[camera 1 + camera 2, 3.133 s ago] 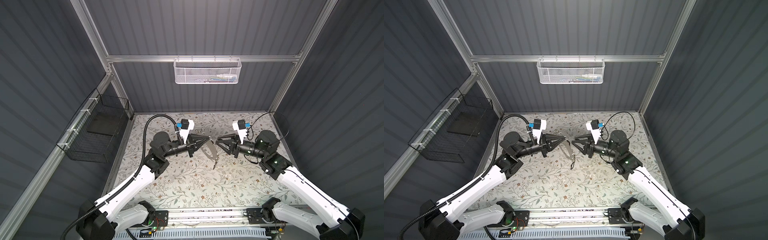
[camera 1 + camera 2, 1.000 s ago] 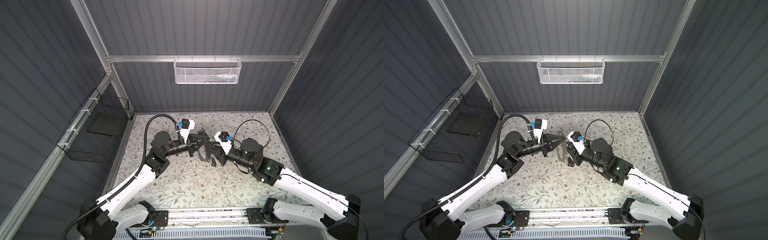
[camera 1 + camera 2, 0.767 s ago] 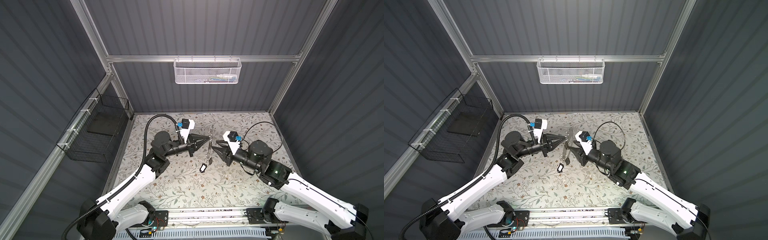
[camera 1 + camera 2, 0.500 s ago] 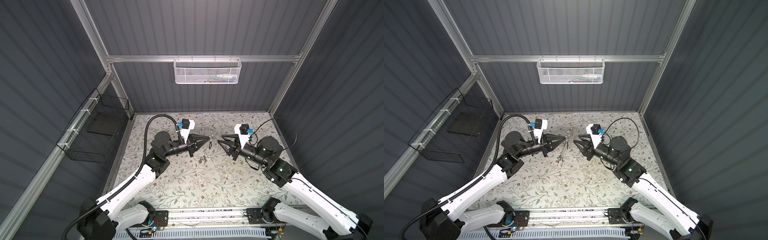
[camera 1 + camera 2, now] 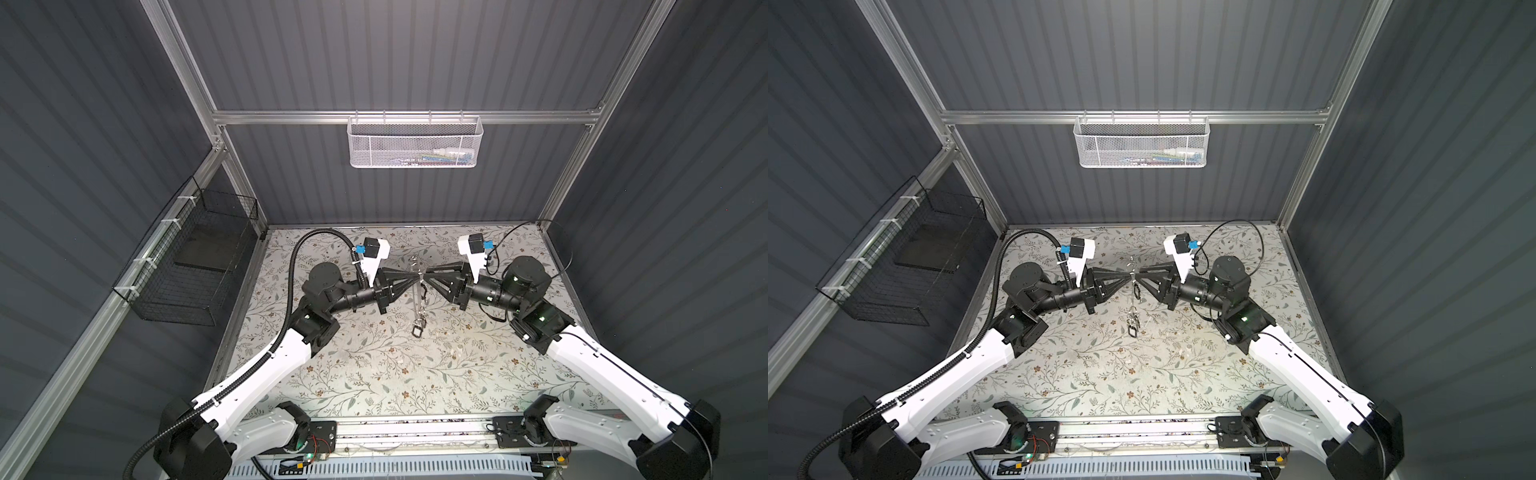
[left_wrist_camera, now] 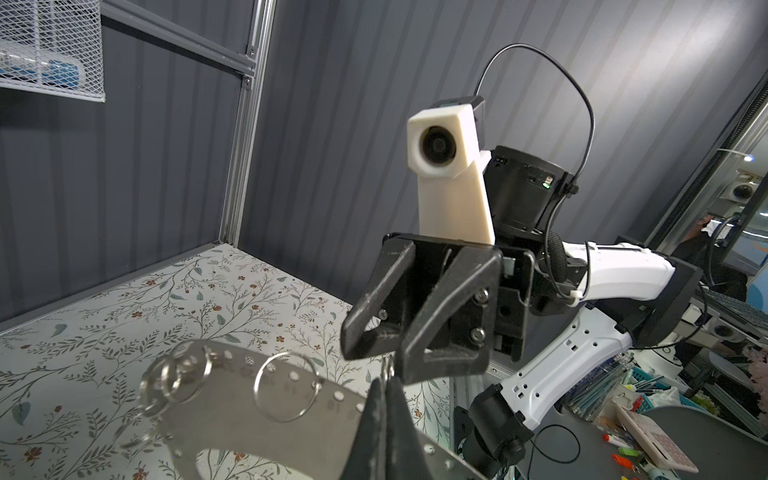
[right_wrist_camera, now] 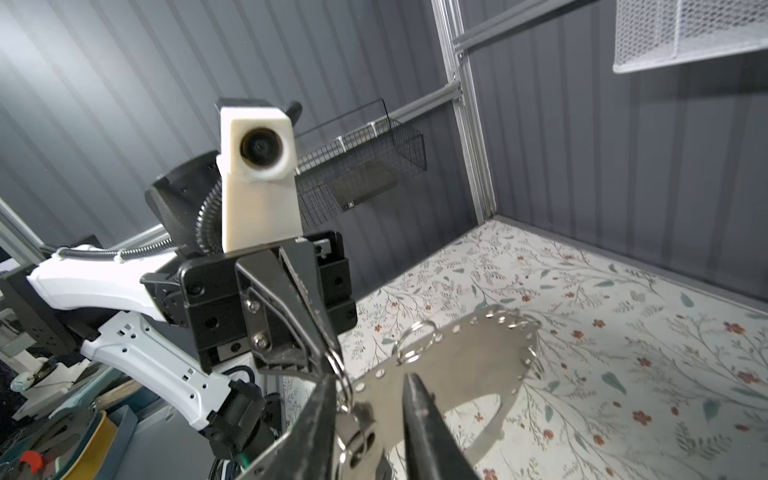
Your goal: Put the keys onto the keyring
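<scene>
The keyring (image 6: 232,399) hangs edge-on in the air over the middle of the table (image 5: 374,374). The left gripper (image 5: 414,279) reaches it from 9 o'clock and is clamped tight on its rim. The right gripper (image 5: 427,278) faces it from 3 o'clock, jaws partly apart and astride the same rim, with nothing visibly pinched. A split ring (image 7: 344,380) sits just beside one of its fingers. One key (image 5: 417,331) dangles at the plate's 6 o'clock end; the others cannot be made out.

The plate looks thin, stiff and smooth, so it would likely pivot or slide in a single pinch. It is best gripped flat across its faces near the rim. The split rings look small and springy, and will need prying open. The key seems light and free to swing, so it is best taken by its body, close to the loop.
</scene>
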You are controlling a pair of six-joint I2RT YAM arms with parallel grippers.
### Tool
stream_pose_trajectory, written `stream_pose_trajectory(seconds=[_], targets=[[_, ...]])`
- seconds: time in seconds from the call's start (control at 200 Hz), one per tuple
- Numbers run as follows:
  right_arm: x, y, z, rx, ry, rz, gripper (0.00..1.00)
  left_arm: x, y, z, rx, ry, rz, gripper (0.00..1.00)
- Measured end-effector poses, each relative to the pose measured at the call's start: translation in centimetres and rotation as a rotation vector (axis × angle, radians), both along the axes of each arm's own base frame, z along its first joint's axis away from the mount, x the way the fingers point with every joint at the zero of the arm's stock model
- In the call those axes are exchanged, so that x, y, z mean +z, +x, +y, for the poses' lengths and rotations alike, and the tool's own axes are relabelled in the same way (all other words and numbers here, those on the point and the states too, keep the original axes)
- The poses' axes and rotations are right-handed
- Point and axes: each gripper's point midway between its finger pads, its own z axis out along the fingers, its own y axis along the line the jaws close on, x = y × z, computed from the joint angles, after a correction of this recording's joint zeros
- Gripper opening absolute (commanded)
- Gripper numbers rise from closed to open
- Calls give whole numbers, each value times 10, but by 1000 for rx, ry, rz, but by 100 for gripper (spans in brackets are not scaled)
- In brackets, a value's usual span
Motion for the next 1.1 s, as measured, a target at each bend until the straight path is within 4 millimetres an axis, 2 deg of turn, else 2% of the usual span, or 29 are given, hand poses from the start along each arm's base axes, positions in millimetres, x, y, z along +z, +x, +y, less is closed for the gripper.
stream_pose_trajectory(seconds=[0.17,0.425,0.545,0.705,0.876,0.961,1.101], targets=[[4,-2,1,50,28,16,26,0,0,0,0,0,0,0],[-8,-4,10,119,19,65,24,0,0,0,0,0,0,0],[-12,-4,12,137,14,86,20,-2,1,0,3,5,7,0],[-12,-5,13,153,17,93,5,-3,1,0,6,8,12,0],[-11,-7,13,160,17,79,3,-3,2,1,10,8,14,0],[-13,-7,12,159,8,77,3,-5,3,1,15,15,22,15],[-27,-5,10,146,-46,100,3,-6,6,1,33,56,32,16]])
